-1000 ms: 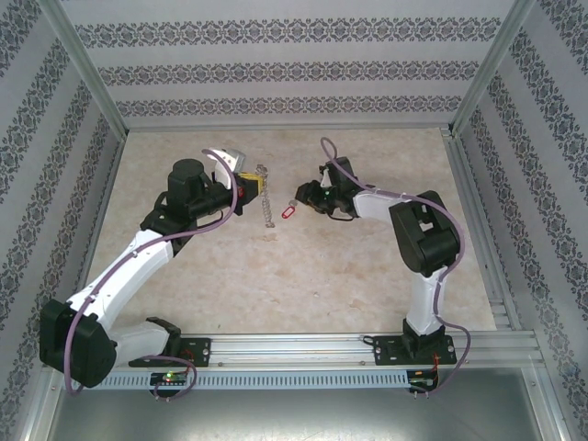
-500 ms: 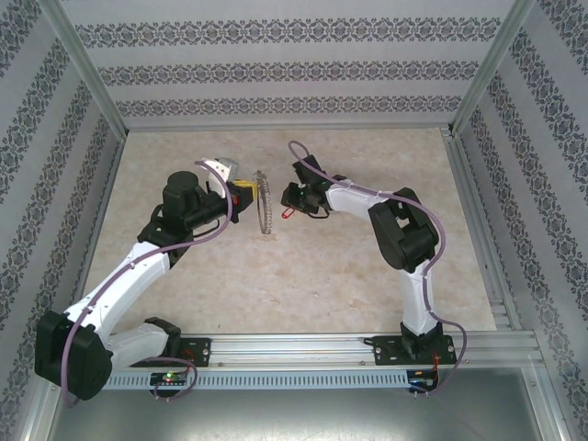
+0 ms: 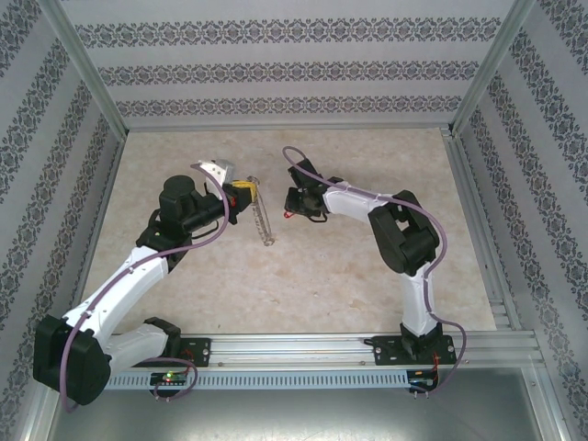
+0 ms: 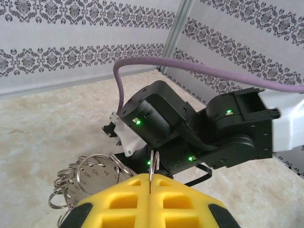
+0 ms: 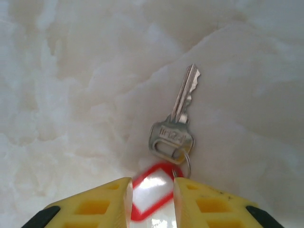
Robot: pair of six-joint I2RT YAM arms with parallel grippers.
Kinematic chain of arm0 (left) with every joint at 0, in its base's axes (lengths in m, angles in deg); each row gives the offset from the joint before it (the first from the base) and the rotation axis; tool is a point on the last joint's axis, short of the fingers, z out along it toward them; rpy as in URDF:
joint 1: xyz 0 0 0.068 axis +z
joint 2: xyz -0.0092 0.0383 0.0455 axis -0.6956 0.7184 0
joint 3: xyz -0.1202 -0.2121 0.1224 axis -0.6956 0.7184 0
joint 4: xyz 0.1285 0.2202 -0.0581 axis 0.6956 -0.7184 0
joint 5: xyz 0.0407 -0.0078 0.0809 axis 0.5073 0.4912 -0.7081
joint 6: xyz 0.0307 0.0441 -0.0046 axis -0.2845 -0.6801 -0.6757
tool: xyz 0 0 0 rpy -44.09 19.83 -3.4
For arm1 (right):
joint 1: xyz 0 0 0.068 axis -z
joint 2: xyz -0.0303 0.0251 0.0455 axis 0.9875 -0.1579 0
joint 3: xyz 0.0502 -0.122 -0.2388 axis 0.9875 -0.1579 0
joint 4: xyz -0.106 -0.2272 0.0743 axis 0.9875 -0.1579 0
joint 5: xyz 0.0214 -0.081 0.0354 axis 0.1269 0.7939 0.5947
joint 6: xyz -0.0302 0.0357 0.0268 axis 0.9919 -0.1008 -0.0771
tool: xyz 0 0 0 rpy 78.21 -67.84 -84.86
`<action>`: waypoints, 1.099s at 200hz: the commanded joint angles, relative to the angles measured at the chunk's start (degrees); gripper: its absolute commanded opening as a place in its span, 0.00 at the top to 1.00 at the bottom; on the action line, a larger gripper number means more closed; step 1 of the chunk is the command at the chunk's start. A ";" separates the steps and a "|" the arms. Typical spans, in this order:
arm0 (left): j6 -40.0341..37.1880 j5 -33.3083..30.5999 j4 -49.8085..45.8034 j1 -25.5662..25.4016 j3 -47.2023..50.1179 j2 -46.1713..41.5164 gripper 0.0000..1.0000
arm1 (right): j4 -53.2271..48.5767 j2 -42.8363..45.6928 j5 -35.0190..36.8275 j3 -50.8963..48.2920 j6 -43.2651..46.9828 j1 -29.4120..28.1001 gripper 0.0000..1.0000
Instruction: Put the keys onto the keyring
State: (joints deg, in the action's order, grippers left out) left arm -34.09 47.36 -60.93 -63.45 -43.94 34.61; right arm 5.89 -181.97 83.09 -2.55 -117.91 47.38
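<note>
Over the middle of the pale marbled table [image 3: 312,276], the left gripper [image 3: 246,189] was clenched tight on the keyring [image 3: 264,223], its thin wire pinched between the yellow fingers [image 4: 118,204]; in the top view the loop trailed from them toward the near edge, its small silvery rings bunched together. Near it but apart, the right gripper [image 3: 291,206] was closing on the red tag of the key [image 5: 172,137]; the silvery shaft stuck out past the fingertips, over the table.
</note>
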 commanded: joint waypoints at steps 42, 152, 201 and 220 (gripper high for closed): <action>1.77 2.02 6.35 0.75 0.41 -1.42 1.00 | -2.90 -0.19 3.16 0.78 -0.37 1.55 0.75; 3.30 3.04 8.77 0.76 1.06 -0.86 1.00 | -4.98 -6.59 2.38 6.96 -1.32 1.81 0.76; 3.35 3.16 9.19 0.81 1.44 -0.63 1.00 | -4.63 -7.66 1.41 7.14 -1.95 1.64 0.78; 3.61 3.25 9.54 0.83 1.65 -0.67 1.00 | -4.54 -7.95 1.14 7.32 -2.20 1.46 0.80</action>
State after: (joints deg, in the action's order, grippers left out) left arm -31.47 49.45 -56.08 -63.43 -42.59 34.61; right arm 2.44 -188.88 85.10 3.31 -118.85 48.91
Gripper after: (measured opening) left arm 0.047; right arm 0.219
